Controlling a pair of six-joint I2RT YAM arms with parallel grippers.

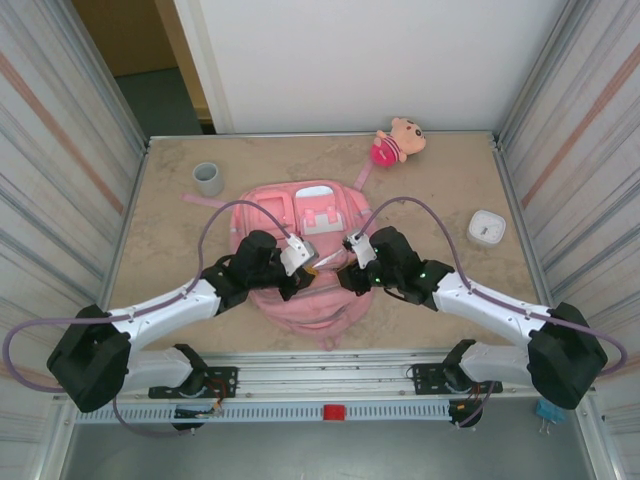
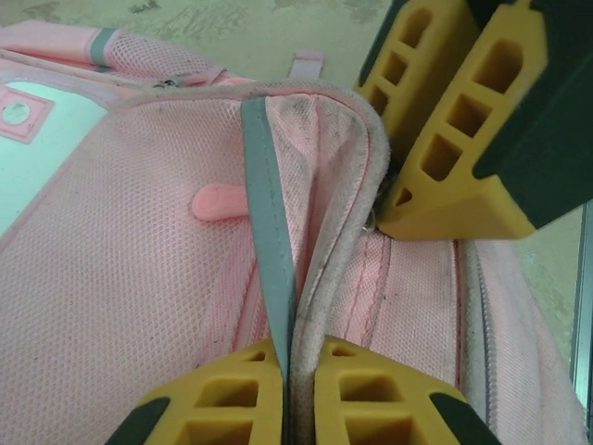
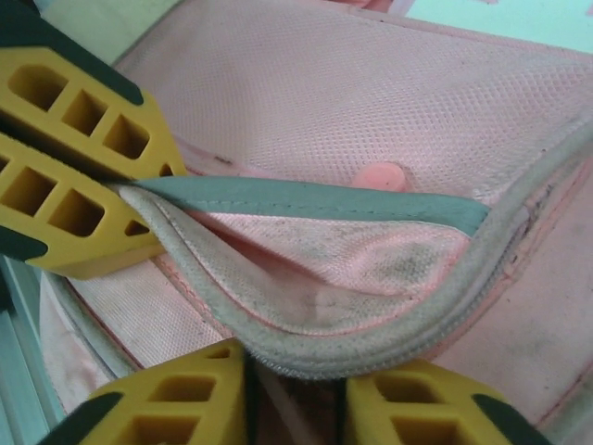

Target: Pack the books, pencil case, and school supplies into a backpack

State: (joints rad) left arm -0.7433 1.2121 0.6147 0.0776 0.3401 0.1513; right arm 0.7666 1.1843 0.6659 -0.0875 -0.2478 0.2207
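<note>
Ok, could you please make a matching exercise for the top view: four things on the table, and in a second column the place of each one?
Things:
1. backpack
2. grey cup
3. white box
4. plush doll

Places:
A. far edge, right of centre
B. far left
C. right side
D. centre

Pairs: 1-D, 2-B, 3-C, 4-A

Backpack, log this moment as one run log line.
backpack: flat on table | left gripper: shut on its grey trim | right gripper: closing on its zip rim | opening: held apart
</note>
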